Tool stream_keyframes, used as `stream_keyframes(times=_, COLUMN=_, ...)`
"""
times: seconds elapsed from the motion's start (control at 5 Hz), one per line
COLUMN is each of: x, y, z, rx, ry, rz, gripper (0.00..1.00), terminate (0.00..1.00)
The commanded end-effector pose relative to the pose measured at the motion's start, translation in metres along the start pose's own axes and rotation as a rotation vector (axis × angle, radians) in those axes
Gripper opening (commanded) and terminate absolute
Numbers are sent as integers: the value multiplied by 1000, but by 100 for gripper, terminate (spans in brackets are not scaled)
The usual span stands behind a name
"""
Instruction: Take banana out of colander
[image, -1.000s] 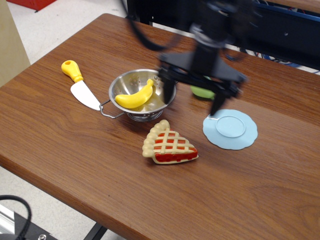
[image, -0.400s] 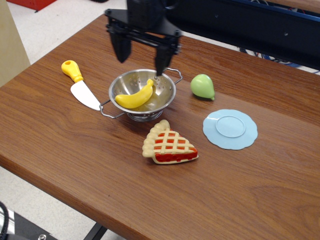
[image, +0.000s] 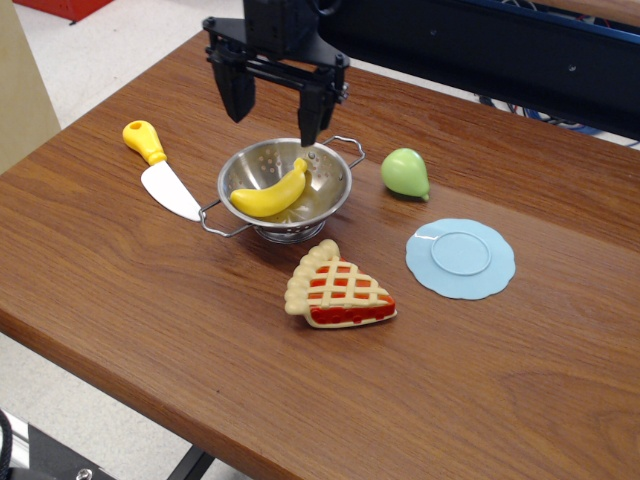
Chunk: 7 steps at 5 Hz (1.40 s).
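Hovering above the far rim of the colander (image: 285, 190), black pincer (image: 273, 112) with both fingers pointing down and spread wide, nothing between them. Left-hand finger tip poised over bare wood behind the bowl, the other tip hanging just over the back rim, contact with the metal impossible to judge. Upper body of the arm cut off by the top edge.

Lying inside the bowl, banana (image: 270, 193): small, curved, glossy yellow, darker at its upper tip, slanting from low left to high right and resting against the inner wall. Shorter than the bowl is wide. Underside hidden by the near rim.

Shiny steel bowl with small drain holes, wire loop handles at the front left and back right, ring base mostly in shadow.

Left of it on the desk (image: 150, 300), toy knife (image: 160, 170) with yellow handle and pale blade, blade tip close to the front handle. In front, lattice pie slice (image: 338, 287). To the right, green pear (image: 405, 173), and nearer the viewer a flat light-blue plate (image: 460, 258).
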<state>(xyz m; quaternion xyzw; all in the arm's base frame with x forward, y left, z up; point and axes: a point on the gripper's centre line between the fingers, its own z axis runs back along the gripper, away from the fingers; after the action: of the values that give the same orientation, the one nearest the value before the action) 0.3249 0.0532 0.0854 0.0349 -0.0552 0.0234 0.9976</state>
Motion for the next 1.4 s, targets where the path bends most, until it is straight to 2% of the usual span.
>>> stream_keyframes(times=0.0, x=-1, y=-8, z=-15, rx=-1, ry=-43, rz=-6, gripper=100, terminate=0)
stream_keyframes(times=0.8, x=-7, y=-18, z=-53, rx=32, ry=-20, rz=47, gripper=100, terminate=0)
stream_keyframes(times=1.0, x=-6, y=-21, z=-60, rx=41, ry=-15, rz=69, gripper=0, terminate=0)
stream_keyframes(times=1.2, x=-7, y=-24, z=-66, rx=66, ry=-21, rz=87, gripper=0, terminate=0)
